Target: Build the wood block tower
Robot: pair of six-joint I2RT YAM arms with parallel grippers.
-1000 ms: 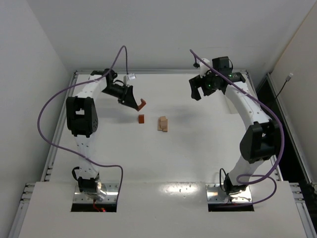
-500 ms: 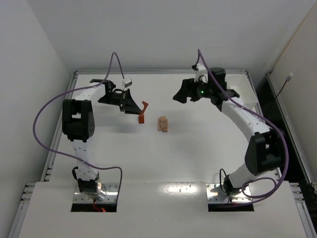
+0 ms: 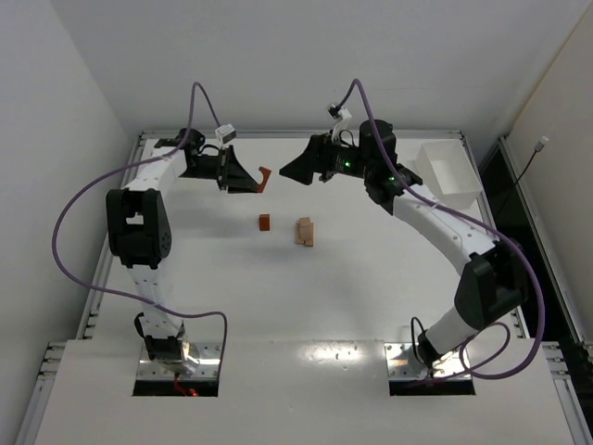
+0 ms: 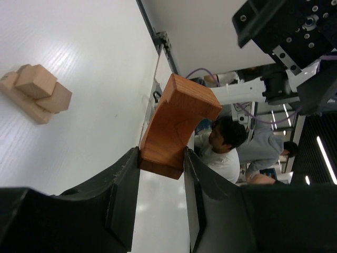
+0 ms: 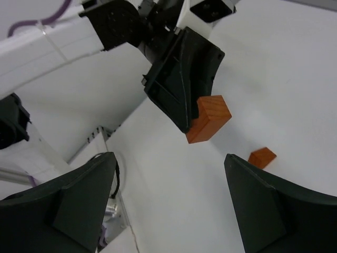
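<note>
While my left gripper (image 3: 260, 180) clamps the reddish notched block (image 4: 176, 126) in the air at upper centre of the top view, my right gripper (image 3: 295, 170) faces it, jaws spread wide and empty. I judge this a hand-over. Next, my right jaws must straddle the block's free end squarely before the left lets go. Below, mid-frame, the pale stack (image 3: 305, 232) and a small red cube (image 3: 264, 222) sit on the table (image 3: 371, 297).

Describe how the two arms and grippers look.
The left arm and right arm have white links and black joint housings, each trailed by a purple cable. The left gripper and right gripper are black and wedge-shaped; a green light marks the right wrist.
</note>
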